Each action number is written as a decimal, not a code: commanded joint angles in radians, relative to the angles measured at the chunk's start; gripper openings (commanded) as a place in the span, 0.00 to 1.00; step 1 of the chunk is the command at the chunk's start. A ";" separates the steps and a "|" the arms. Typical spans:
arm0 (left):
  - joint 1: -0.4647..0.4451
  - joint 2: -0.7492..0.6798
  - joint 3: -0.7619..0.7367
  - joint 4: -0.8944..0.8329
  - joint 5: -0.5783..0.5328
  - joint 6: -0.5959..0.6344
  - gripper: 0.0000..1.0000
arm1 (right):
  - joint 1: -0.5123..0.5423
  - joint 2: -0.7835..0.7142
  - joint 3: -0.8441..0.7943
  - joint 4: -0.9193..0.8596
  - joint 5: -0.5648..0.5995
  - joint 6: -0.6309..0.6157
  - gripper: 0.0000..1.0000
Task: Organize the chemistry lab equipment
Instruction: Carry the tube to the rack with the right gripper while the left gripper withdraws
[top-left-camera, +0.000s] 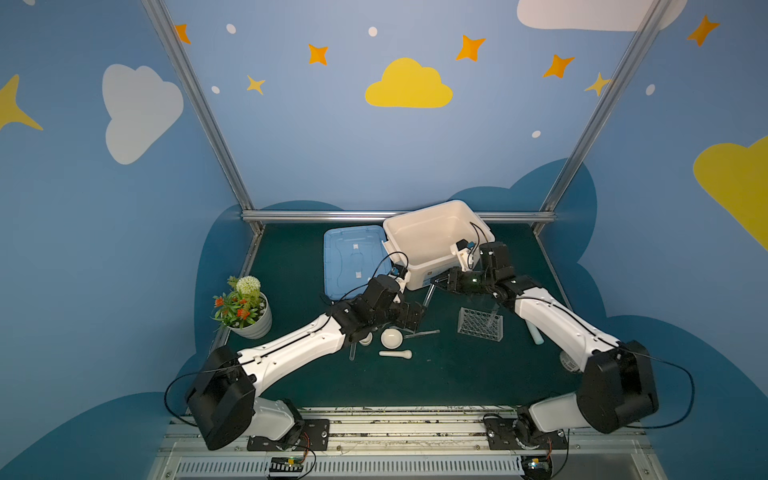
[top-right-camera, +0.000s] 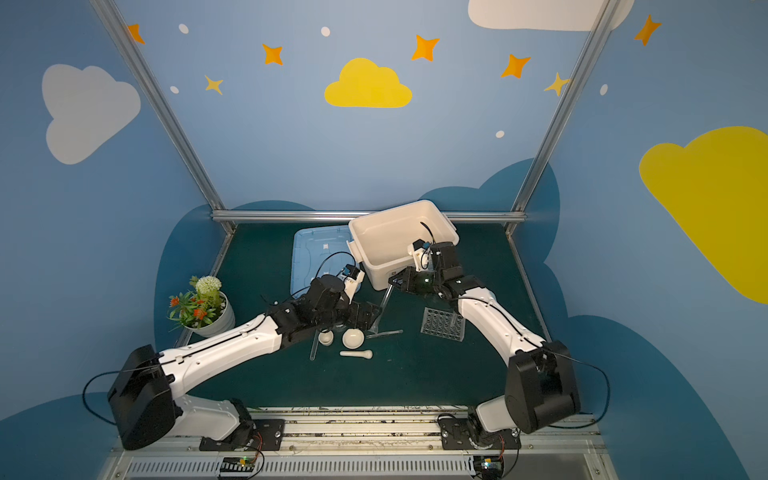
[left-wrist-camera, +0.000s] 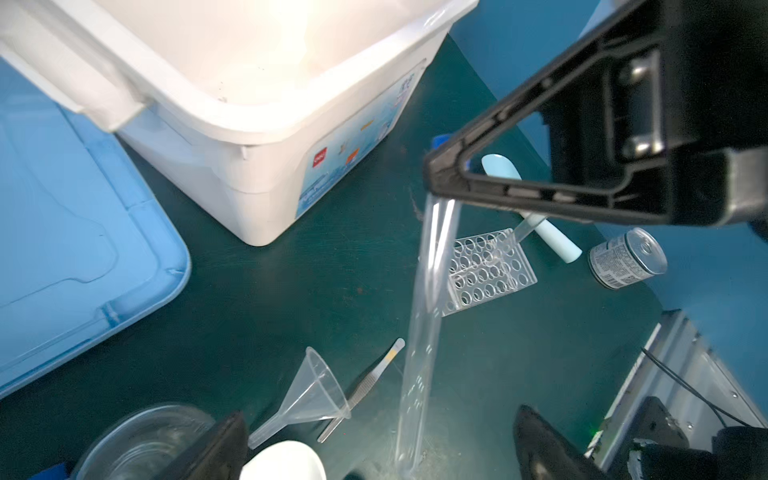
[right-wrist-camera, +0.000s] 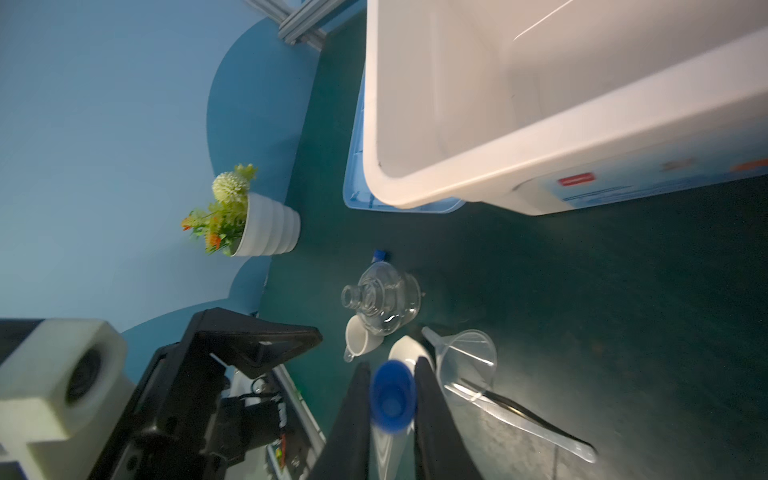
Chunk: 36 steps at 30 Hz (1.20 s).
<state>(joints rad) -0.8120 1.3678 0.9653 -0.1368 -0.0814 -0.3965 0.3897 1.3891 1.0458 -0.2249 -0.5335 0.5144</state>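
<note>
- Two hands work in front of the white bin (top-left-camera: 428, 272), over the tabletop (top-left-camera: 415, 386)
- Right hand (top-left-camera: 435, 282): clamped on the blue-capped end of a test tube (left-wrist-camera: 424, 316), close to the bin's front wall
- Test tube slants down away from the bin, its lower end well above the tabletop
- Left hand (left-wrist-camera: 376, 417): fingers spread wide either side of the test tube's lower end, not touching it
- Rack (top-left-camera: 480, 324): front-right of the bin, second tube (left-wrist-camera: 524, 227) standing tilted in it
</note>
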 joint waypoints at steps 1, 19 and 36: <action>0.007 -0.042 -0.033 -0.020 -0.083 0.022 1.00 | 0.002 -0.106 -0.026 -0.077 0.229 -0.080 0.00; 0.141 -0.170 -0.162 -0.098 -0.093 -0.045 1.00 | 0.093 -0.455 -0.350 0.050 0.952 -0.198 0.01; 0.148 -0.148 -0.188 -0.095 -0.090 -0.071 1.00 | 0.115 -0.470 -0.430 0.162 1.067 -0.231 0.02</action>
<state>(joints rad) -0.6682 1.2171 0.7891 -0.2245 -0.1730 -0.4603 0.4992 0.9249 0.6277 -0.1196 0.4946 0.3058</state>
